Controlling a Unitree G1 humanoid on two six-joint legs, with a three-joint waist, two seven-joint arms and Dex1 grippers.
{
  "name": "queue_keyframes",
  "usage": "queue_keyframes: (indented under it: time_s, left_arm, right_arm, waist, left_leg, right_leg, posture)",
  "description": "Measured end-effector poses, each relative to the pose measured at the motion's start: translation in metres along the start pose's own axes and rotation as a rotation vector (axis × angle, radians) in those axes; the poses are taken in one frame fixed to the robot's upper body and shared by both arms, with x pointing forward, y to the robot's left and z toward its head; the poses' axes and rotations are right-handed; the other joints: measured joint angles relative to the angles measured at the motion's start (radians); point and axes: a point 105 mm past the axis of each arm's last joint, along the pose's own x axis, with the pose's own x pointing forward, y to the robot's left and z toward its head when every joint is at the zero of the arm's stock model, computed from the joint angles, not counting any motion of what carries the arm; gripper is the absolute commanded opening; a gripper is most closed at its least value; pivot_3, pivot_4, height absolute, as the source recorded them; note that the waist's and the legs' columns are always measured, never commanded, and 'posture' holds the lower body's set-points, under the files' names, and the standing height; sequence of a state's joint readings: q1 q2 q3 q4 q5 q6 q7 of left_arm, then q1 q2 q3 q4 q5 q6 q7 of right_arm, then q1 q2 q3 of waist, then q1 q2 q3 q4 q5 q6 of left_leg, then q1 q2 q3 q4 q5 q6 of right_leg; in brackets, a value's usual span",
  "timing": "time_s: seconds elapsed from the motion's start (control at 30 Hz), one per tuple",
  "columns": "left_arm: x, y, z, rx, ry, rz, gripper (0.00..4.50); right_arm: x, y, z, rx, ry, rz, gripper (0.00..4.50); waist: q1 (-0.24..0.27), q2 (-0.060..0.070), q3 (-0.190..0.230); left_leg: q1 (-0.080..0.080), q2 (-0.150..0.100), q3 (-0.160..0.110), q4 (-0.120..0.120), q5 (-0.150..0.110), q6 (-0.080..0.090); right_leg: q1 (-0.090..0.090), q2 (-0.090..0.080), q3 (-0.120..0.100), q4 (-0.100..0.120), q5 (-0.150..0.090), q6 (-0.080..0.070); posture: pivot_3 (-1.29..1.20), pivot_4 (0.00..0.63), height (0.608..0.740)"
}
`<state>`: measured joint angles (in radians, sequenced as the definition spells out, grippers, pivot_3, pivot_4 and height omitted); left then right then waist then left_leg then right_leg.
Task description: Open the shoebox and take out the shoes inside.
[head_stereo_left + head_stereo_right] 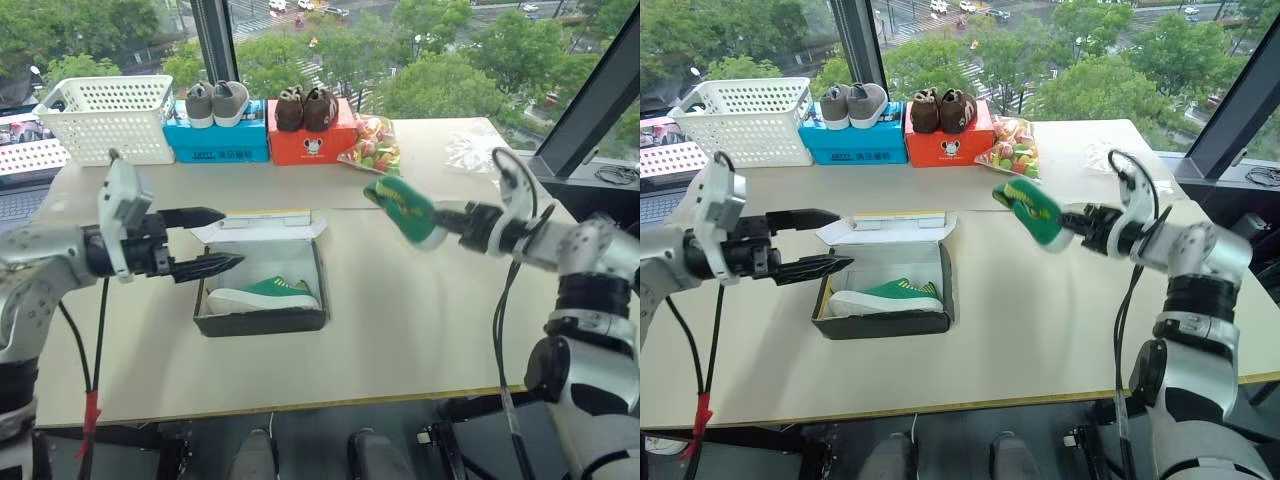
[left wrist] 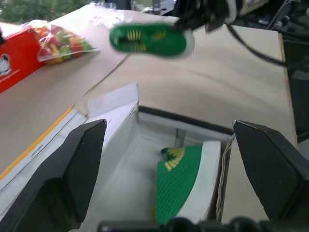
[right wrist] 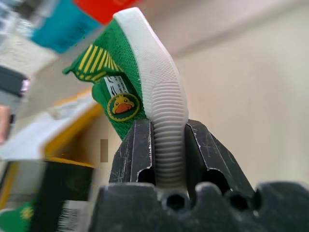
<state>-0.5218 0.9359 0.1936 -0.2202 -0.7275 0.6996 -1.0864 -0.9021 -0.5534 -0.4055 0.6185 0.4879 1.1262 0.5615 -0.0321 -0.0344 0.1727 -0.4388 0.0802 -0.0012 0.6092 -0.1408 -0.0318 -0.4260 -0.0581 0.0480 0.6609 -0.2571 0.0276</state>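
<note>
Green sneaker, white sole pinched between the right gripper's two fingers, hangs in the air over the table, to the right of the open shoebox. Its mate lies inside that box on its white floor, and the left gripper hovers at the box's left edge with fingers spread wide, empty

The left gripper hangs wide-jawed over the open shoebox; bare air lies between its fingers, and below them the white interior is blocked only by one green shoe along the near wall. Beyond the fingertips, the flipped-back lid crowds the far rim. Under the right gripper and its held shoe, the table lies bare.
</note>
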Motion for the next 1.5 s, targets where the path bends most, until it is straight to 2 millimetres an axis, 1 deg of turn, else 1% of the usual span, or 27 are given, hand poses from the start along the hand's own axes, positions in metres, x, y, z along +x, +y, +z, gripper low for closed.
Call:
queue_keyframes:
  time_s: [0.03, 0.1, 0.17, 0.23, 0.27, 0.3, 0.33, 0.37, 0.4, 0.43, 0.47, 0.5, 0.53, 0.57, 0.6, 0.63, 0.7, 0.73, 0.8, 0.9, 0.97, 1.0, 1.1, 1.2, 1.37, 1.5]
  left_arm:
    - [0.005, 0.0, 0.004, 0.009, -0.008, -0.014, 4.5]
    - [0.008, 0.0, 0.007, 0.016, -0.015, -0.022, 4.5]
    - [0.013, 0.001, 0.006, 0.017, -0.01, -0.025, 4.5]
    - [0.015, 0.003, 0.002, 0.007, 0.001, -0.025, 4.5]
    - [0.017, 0.005, -0.001, 0.001, 0.012, -0.02, 4.5]
    - [0.018, 0.008, -0.002, 0.003, 0.019, -0.014, 4.5]
    - [0.018, 0.01, -0.002, 0.006, 0.019, -0.008, 4.5]
    - [0.017, 0.013, 0.0, 0.015, 0.017, 0.004, 4.5]
    - [0.017, 0.015, 0.001, 0.023, 0.016, 0.01, 4.5]
    - [0.016, 0.017, 0.002, 0.034, 0.018, 0.019, 4.5]
    - [0.015, 0.018, 0.001, 0.037, 0.025, 0.029, 4.5]
    - [0.013, 0.019, -0.001, 0.039, 0.037, 0.034, 4.5]
    - [0.011, 0.02, -0.004, 0.038, 0.053, 0.04, 4.5]
    - [0.009, 0.021, -0.006, 0.043, 0.071, 0.047, 4.5]
    - [0.004, 0.022, -0.012, 0.053, 0.104, 0.061, 4.5]
    - [-0.002, 0.025, -0.02, 0.05, 0.141, 0.08, 4.5]
    - [-0.008, 0.027, -0.029, 0.047, 0.177, 0.099, 4.5]
    - [-0.012, 0.027, -0.034, 0.043, 0.199, 0.109, 4.5]
    - [-0.019, 0.031, -0.046, 0.023, 0.237, 0.142, 4.5]
    - [-0.029, 0.032, -0.052, 0.009, 0.242, 0.191, 4.5]
    - [-0.033, 0.031, -0.05, 0.013, 0.235, 0.213, 4.5]
    - [-0.034, 0.031, -0.049, 0.016, 0.228, 0.22, 4.5]
    - [-0.036, 0.027, -0.044, 0.02, 0.2, 0.25, 4.5]
    - [-0.035, 0.02, -0.041, 0.017, 0.174, 0.256, 4.5]
    - [-0.037, 0.017, -0.037, 0.019, 0.131, 0.305, 4.5]
    - [-0.035, 0.01, -0.041, 0.011, 0.129, 0.313, 4.5]
  right_arm:
    - [0.0, -0.009, -0.003, 0.002, -0.007, -0.025, 1.41]
    - [-0.001, -0.015, 0.0, -0.012, -0.035, -0.047, 1.94]
    - [-0.011, -0.032, 0.008, -0.1, -0.06, -0.137, 2.69]
    - [-0.028, -0.053, 0.02, -0.198, -0.08, -0.257, 3.31]
    - [-0.037, -0.061, 0.028, -0.251, -0.091, -0.309, 3.73]
    - [-0.046, -0.066, 0.036, -0.32, -0.097, -0.357, 3.99]
    - [-0.052, -0.067, 0.045, -0.38, -0.103, -0.395, 4.44]
    - [-0.059, -0.065, 0.06, -0.478, -0.126, -0.434, 4.48]
    - [-0.062, -0.063, 0.069, -0.566, -0.129, -0.465, 4.48]
    - [-0.065, -0.055, 0.081, -0.697, -0.126, -0.492, 4.48]
    - [-0.062, -0.044, 0.089, -0.802, -0.122, -0.482, 4.48]
    - [-0.052, -0.02, 0.093, -0.918, -0.111, -0.405, 4.48]
    - [-0.043, -0.002, 0.091, -0.974, -0.104, -0.329, 4.48]
    - [-0.035, 0.014, 0.087, -1.008, -0.098, -0.253, 4.48]
    - [-0.018, 0.045, 0.074, -1.067, -0.077, -0.103, 4.48]
    - [-0.003, 0.085, 0.054, -1.149, -0.053, 0.085, 4.48]
    - [0.015, 0.143, 0.014, -1.239, 0.003, 0.362, 4.48]
    - [0.018, 0.16, 0.0, -1.266, 0.021, 0.448, 4.48]
    - [0.023, 0.196, -0.035, -1.308, 0.067, 0.642, 4.48]
    - [0.034, 0.229, -0.072, -1.318, 0.114, 0.81, 4.48]
    - [0.038, 0.241, -0.087, -1.323, 0.143, 0.87, 4.48]
    - [0.039, 0.243, -0.091, -1.324, 0.153, 0.881, 4.48]
    - [0.05, 0.24, -0.099, -1.346, 0.194, 0.864, 4.48]
    - [0.059, 0.238, -0.105, -1.305, 0.229, 0.858, 4.48]
    - [0.065, 0.243, -0.119, -1.224, 0.31, 0.865, 4.48]
    - [0.068, 0.247, -0.135, -1.176, 0.376, 0.885, 4.48]
  waist:
    - [0.0, 0.0, 0.0]
    - [-0.008, 0.001, 0.001]
    - [-0.01, 0.001, 0.001]
    - [-0.009, 0.001, 0.001]
    - [-0.009, 0.002, 0.002]
    - [-0.009, 0.002, 0.002]
    - [-0.01, 0.002, 0.002]
    - [-0.014, 0.002, 0.002]
    - [-0.018, 0.002, 0.002]
    - [-0.026, 0.003, 0.002]
    - [-0.034, 0.003, 0.002]
    - [-0.041, 0.003, 0.003]
    - [-0.051, 0.003, 0.003]
    - [-0.058, 0.003, 0.003]
    - [-0.065, 0.003, 0.003]
    - [-0.072, 0.003, 0.003]
    - [-0.067, 0.004, 0.003]
    - [-0.064, 0.004, 0.003]
    - [-0.052, 0.004, 0.004]
    - [-0.025, 0.003, 0.004]
    - [-0.006, 0.002, 0.004]
    - [0.0, 0.002, 0.004]
    - [0.013, 0.001, 0.004]
    - [0.015, 0.001, 0.004]
    - [0.011, 0.001, 0.004]
    - [0.011, 0.001, 0.004]
  left_leg:
    - [0.0, 0.0, 0.0, 0.0, 0.0, 0.0]
    - [0.0, -0.001, 0.0, 0.0, 0.0, 0.0]
    - [0.0, -0.001, 0.0, 0.001, 0.0, 0.0]
    - [0.0, -0.001, 0.0, 0.001, 0.0, 0.0]
    - [0.0, -0.002, 0.0, 0.001, 0.0, 0.0]
    - [0.0, -0.002, 0.0, 0.001, 0.0, 0.0]
    - [0.0, -0.002, 0.0, 0.001, 0.0, 0.0]
    - [0.0, -0.002, 0.0, 0.001, 0.0, 0.0]
    - [0.001, -0.002, 0.0, 0.001, 0.0, 0.0]
    - [0.001, -0.002, 0.001, 0.001, 0.0, 0.0]
    - [0.002, -0.002, 0.001, 0.0, 0.0, 0.0]
    - [0.003, -0.002, 0.001, -0.001, 0.0, 0.0]
    - [0.005, -0.002, 0.001, -0.001, 0.0, 0.0]
    - [0.006, -0.002, 0.001, -0.002, 0.0, 0.0]
    - [0.007, -0.002, 0.001, -0.003, 0.0, 0.0]
    - [0.01, -0.001, 0.002, -0.003, -0.001, 0.001]
    - [0.009, -0.001, 0.001, -0.002, -0.001, 0.001]
    - [0.009, -0.001, 0.001, -0.002, -0.001, 0.001]
    - [0.006, -0.001, 0.001, -0.001, -0.001, 0.001]
    - [0.001, -0.002, 0.001, 0.002, -0.001, 0.0]
    - [0.0, -0.002, 0.001, 0.003, -0.001, 0.0]
    - [0.0, -0.002, 0.001, 0.004, -0.001, 0.0]
    - [0.0, -0.002, 0.001, 0.004, -0.001, 0.0]
    - [0.0, -0.002, 0.001, 0.004, -0.001, 0.0]
    - [0.0, -0.002, 0.001, 0.003, -0.001, 0.0]
    - [0.0, -0.002, 0.001, 0.003, -0.001, 0.0]
  right_leg:
    - [0.0, 0.0, 0.0, 0.0, 0.0, 0.0]
    - [0.0, 0.0, 0.001, 0.0, 0.0, 0.001]
    - [0.001, 0.0, 0.001, 0.0, 0.0, 0.002]
    - [0.001, -0.001, 0.001, 0.0, -0.001, 0.002]
    - [0.0, -0.001, 0.001, 0.0, -0.001, 0.003]
    - [0.001, -0.001, 0.001, 0.0, -0.001, 0.003]
    - [0.0, -0.001, 0.001, 0.0, -0.001, 0.003]
    - [0.0, -0.001, 0.002, 0.0, -0.002, 0.005]
    - [0.0, -0.001, 0.003, -0.001, -0.002, 0.005]
    - [0.0, 0.0, 0.003, 0.0, -0.002, 0.005]
    - [0.0, 0.0, 0.004, 0.0, -0.003, 0.007]
    - [0.0, 0.0, 0.005, 0.0, -0.003, 0.008]
    - [0.0, 0.002, 0.008, 0.001, -0.003, 0.008]
    - [0.0, 0.002, 0.009, 0.002, -0.003, 0.008]
    - [0.0, 0.003, 0.01, 0.003, -0.003, 0.008]
    - [0.001, 0.005, 0.013, 0.004, -0.003, 0.007]
    - [0.0, 0.005, 0.013, 0.005, -0.003, 0.008]
    - [0.0, 0.004, 0.013, 0.004, -0.003, 0.007]
    - [0.0, 0.004, 0.012, 0.003, -0.003, 0.007]
    - [-0.002, 0.004, 0.012, 0.003, -0.001, 0.004]
    - [-0.002, 0.004, 0.012, 0.003, -0.001, 0.004]
    - [-0.002, 0.004, 0.012, 0.003, -0.001, 0.004]
    - [-0.002, 0.004, 0.012, 0.003, -0.001, 0.004]
    - [-0.002, 0.004, 0.012, 0.003, -0.001, 0.004]
    - [-0.003, 0.004, 0.012, 0.003, -0.001, 0.004]
    - [-0.002, 0.004, 0.012, 0.004, -0.001, 0.004]
  posture:
    - [0.0, 0.15, 0.74]
    - [0.0, 0.15, 0.74]
    - [0.0, 0.15, 0.74]
    - [0.0, 0.15, 0.74]
    - [0.0, 0.15, 0.74]
    - [0.0, 0.15, 0.74]
    - [0.0, 0.15, 0.74]
    - [0.0, 0.15, 0.74]
    - [0.0, 0.15, 0.74]
    - [0.0, 0.15, 0.74]
    - [0.0, 0.15, 0.74]
    - [0.0, 0.15, 0.74]
    - [0.0, 0.15, 0.74]
    - [0.0, 0.15, 0.74]
    - [0.0, 0.15, 0.74]
    - [0.0, 0.15, 0.74]
    - [0.0, 0.15, 0.74]
    - [0.0, 0.15, 0.74]
    - [0.0, 0.15, 0.74]
    - [0.0, 0.15, 0.74]
    - [0.0, 0.15, 0.74]
    - [0.0, 0.15, 0.74]
    - [0.0, 0.15, 0.74]
    - [0.0, 0.15, 0.74]
    - [0.0, 0.15, 0.74]
    - [0.0, 0.15, 0.74]
